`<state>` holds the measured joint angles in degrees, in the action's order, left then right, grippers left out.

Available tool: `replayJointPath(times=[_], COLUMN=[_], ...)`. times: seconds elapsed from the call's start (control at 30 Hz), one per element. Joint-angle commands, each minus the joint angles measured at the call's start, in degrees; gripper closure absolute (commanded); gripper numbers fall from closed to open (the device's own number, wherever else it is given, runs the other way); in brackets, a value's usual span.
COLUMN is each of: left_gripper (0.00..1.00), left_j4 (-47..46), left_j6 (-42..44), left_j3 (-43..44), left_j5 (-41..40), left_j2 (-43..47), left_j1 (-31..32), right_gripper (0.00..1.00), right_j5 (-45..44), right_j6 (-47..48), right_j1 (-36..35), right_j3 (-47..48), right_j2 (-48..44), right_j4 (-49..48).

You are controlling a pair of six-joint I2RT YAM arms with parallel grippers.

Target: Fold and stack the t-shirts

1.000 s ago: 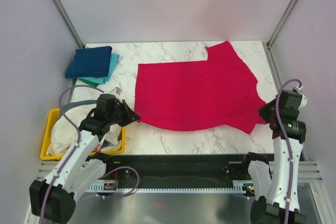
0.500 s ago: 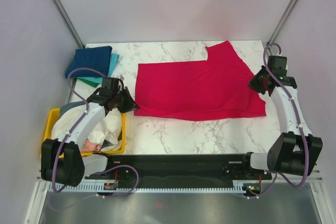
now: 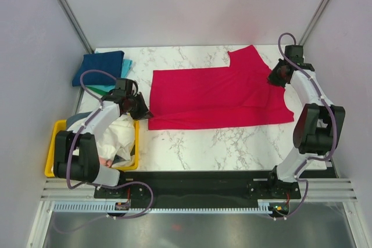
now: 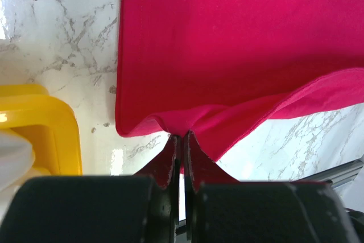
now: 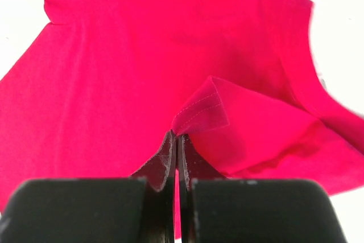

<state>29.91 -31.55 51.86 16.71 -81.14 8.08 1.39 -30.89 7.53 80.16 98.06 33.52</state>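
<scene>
Left gripper [image 4: 182, 140]: clamped on the nine-o'clock edge of the red t-shirt [image 3: 215, 94].
Right gripper [image 5: 177, 140]: pinched its three-o'clock edge, so I could fold.

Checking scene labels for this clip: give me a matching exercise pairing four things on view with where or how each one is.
1 red t-shirt
2 navy t-shirt
3 yellow tray
4 right gripper

a shut on red fabric
b folded, at the far left
c laid out across the table
d near left, holding white cloth

Pairs: 1-c, 2-b, 3-d, 4-a
</scene>
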Motion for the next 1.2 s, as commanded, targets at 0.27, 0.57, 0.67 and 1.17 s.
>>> replayJointPath(times=[0.27, 0.57, 0.67, 1.17], left_gripper=[0.67, 0.33, 0.34, 0.35], left_j4=[0.49, 4.28, 3.67, -17.78], left_j6=[2.10, 2.90, 1.50, -12.65], left_j3=[8.15, 11.97, 7.93, -14.59], left_j5=[-7.01, -15.39, -13.73, -12.22], left_j2=[-7.45, 1.59, 5.55, 6.97], left_j1=[-1.57, -0.87, 0.09, 6.51], right_gripper=[0.41, 0.13, 0.13, 0.25], right_j5=[-2.27, -5.79, 2.10, 16.80], right_j6=[3.29, 3.30, 0.49, -6.36], right_j1=[-1.03, 1.59, 8.36, 22.79], right_j3=[24.11, 17.03, -0.48, -34.46], right_j2=[18.47, 8.40, -0.57, -7.45], right_j4=[1.89, 3.93, -2.12, -22.96])
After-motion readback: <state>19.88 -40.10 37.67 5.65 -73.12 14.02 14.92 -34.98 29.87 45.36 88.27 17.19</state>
